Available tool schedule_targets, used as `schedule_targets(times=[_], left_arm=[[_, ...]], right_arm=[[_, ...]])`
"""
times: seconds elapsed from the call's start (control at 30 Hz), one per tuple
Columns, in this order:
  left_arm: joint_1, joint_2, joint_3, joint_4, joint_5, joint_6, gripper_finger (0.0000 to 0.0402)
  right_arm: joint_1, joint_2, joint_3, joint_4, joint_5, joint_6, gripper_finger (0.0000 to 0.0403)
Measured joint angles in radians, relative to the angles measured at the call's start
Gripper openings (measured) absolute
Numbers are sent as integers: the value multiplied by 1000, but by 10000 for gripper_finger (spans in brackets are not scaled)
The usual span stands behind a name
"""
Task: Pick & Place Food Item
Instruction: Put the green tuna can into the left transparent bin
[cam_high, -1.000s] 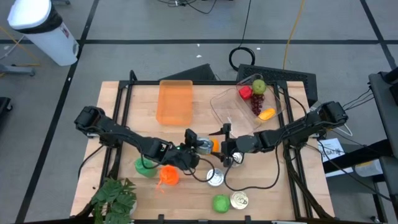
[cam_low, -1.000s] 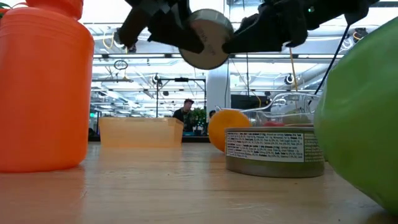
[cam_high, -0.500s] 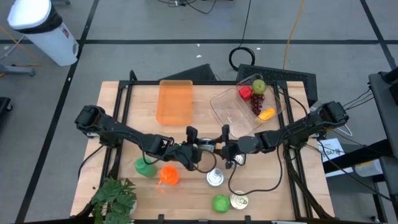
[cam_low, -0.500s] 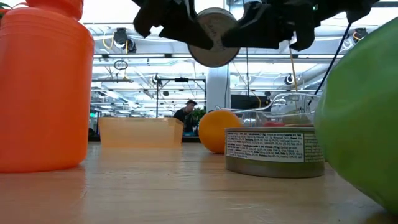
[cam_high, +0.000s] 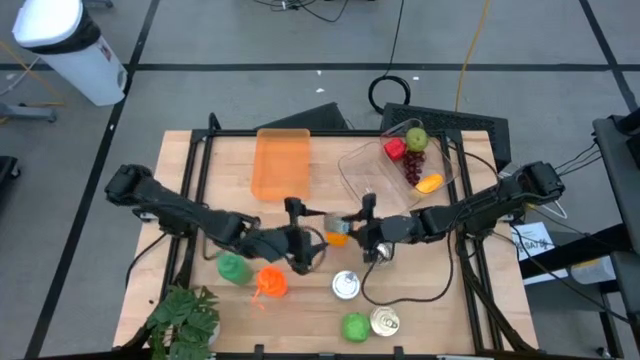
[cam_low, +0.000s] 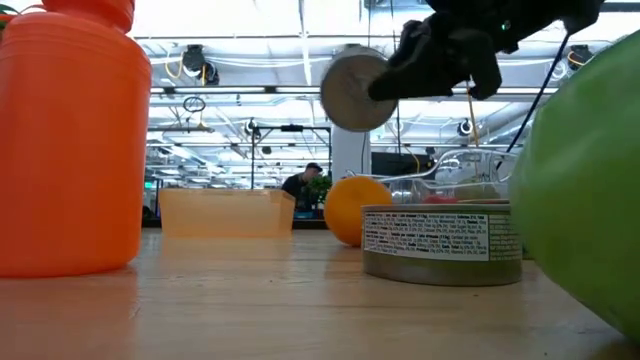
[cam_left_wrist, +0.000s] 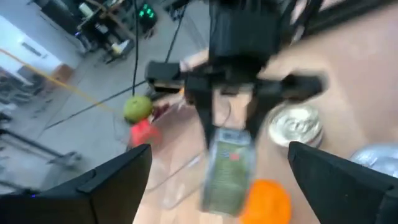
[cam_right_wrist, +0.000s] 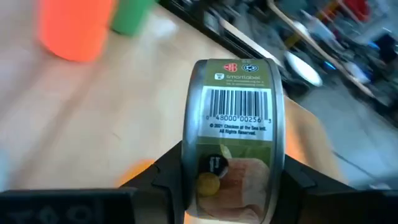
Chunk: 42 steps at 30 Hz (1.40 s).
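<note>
My right gripper (cam_high: 350, 222) is shut on a small round food can (cam_high: 333, 220) with a green label, held in the air over the middle of the table. The can also shows in the low view (cam_low: 350, 90) and in the right wrist view (cam_right_wrist: 235, 124). My left gripper (cam_high: 304, 236) is open and empty just left of the can, its fingers pointing at it. In the left wrist view the can (cam_left_wrist: 227, 165) hangs ahead between the right gripper's fingers. An orange (cam_high: 338, 238) rests on the table just under the can. My right gripper pinches the can between its two fingers, one on each flat end (cam_right_wrist: 194, 174). The fingers come level from the table's right side. The can stands on edge, its label and barcode toward the wrist camera, lifted clear of the table.
A clear tray (cam_high: 365, 165) at the back right holds an apple, grapes and other food. An orange bin (cam_high: 282, 163) lies at the back. Two cans (cam_high: 346, 286) (cam_high: 385, 322), a green apple (cam_high: 354, 326), an orange bottle (cam_high: 271, 282) and a plant (cam_high: 185, 315) stand near the front.
My left gripper carried the can toward the right gripper, which took hold of it. The left gripper has let go and drawn back toward the table's left edge. The can now hangs in the right gripper alone, a little farther toward the far edge.
</note>
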Motion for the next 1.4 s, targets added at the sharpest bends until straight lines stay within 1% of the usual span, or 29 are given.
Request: schedule_targets(times=[0.07, 0.13, 0.2, 0.23, 0.3, 0.37, 0.47, 0.5, 0.6, 0.63, 0.7, 0.8, 0.97, 1.0, 1.03, 1.17, 1.23, 1.3, 1.4], left_arm=[[15, -61, -22, -30, 77, -25, 379], [45, -118, -66, -46, 187, -43, 369], [81, -180, -128, -7, 312, -67, 361], [102, -210, -169, 8, 357, -80, 357], [140, -242, -239, 120, 419, -110, 353], [167, -276, -310, 176, 438, -142, 351], [195, -291, -367, 280, 442, -173, 351], [203, -297, -384, 281, 443, -180, 351], [215, -296, -408, 309, 444, -191, 351], [219, -297, -410, 302, 443, -194, 351], [224, -298, -410, 301, 443, -206, 351], [226, -297, -410, 294, 443, -212, 351], [226, -297, -410, 288, 443, -210, 351], [226, -297, -410, 285, 443, -210, 351], [226, -297, -410, 283, 443, -210, 351], [226, -297, -410, 272, 443, -210, 351], [226, -297, -410, 270, 443, -210, 351], [226, -296, -410, 265, 443, -210, 351], [226, -296, -410, 261, 443, -210, 351]], right_arm=[[-12, -36, 0, -32, 74, -5, 138], [-33, -66, 6, -75, 136, -10, 138], [-69, -89, 3, -159, 197, -21, 138], [-96, -96, 2, -197, 216, -27, 138], [-154, -113, 2, -285, 231, -27, 138], [-228, -116, 2, -333, 229, -31, 138], [-333, -108, 2, -408, 216, -53, 138], [-366, -99, 1, -412, 181, -70, 138], [-448, -88, 3, -426, 23, -128, 138], [-468, -81, 2, -427, -8, -143, 138], [-501, -55, 4, -397, -40, -165, 138], [-538, -35, 3, -409, -35, -206, 138], [-570, 17, 3, -399, -64, -308, 139], [-570, 31, 3, -385, -64, -319, 144], [-571, 43, 3, -377, -62, -324, 159], [-570, 80, 3, -333, -59, -322, 248], [-568, 89, 4, -333, -59, -321, 282], [-563, 91, 4, -337, -59, -311, 305], [-558, 89, 4, -317, -58, -265, 324]])
